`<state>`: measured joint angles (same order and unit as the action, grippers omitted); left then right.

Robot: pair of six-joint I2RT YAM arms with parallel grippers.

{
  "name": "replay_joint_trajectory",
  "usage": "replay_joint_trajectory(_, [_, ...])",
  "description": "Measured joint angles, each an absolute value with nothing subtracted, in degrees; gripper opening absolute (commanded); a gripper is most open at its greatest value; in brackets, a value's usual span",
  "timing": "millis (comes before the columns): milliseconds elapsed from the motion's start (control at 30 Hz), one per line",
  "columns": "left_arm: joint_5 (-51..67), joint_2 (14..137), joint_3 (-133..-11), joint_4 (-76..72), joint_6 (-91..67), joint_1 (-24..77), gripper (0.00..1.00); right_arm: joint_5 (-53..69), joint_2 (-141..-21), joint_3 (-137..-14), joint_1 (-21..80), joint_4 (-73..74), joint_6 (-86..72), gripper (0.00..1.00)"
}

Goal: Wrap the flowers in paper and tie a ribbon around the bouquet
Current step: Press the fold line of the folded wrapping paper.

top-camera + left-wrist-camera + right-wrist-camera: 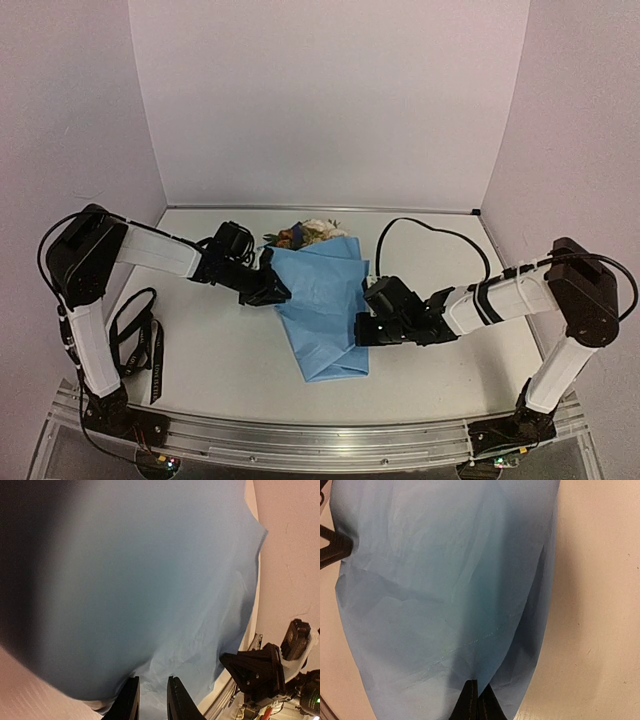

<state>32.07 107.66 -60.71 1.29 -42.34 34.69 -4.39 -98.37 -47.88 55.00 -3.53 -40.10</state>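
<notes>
Well, the bouquet (322,300) lies in the middle of the table (220,350), cream and orange flowers (305,233) poking out its far end. The left gripper (152,682) is at its left edge, fingers a narrow gap apart with the blue paper (150,580) showing between them; the right gripper (474,687) rests on the right edge, tips pressed together (any fold caught is hidden). The ribbon (153,355) lies well apart to the left.

table (230,372) white | bouquet (322,300) centre | ribbon (154,362) left edge
</notes>
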Motion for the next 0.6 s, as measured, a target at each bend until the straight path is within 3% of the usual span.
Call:
replay_joint_trajectory(300, [33.41,112.78,-63.30,-1.61,-42.92,26.50,0.19,-4.18,-98.41,-47.88,55.00,-3.84,-40.12,0.00])
replay_joint_trajectory(600, [34.33,113.72,-66.62,-0.44,-40.43,24.81,0.23,-2.85,-99.41,-48.92,54.67,-2.60,-40.37,0.00])
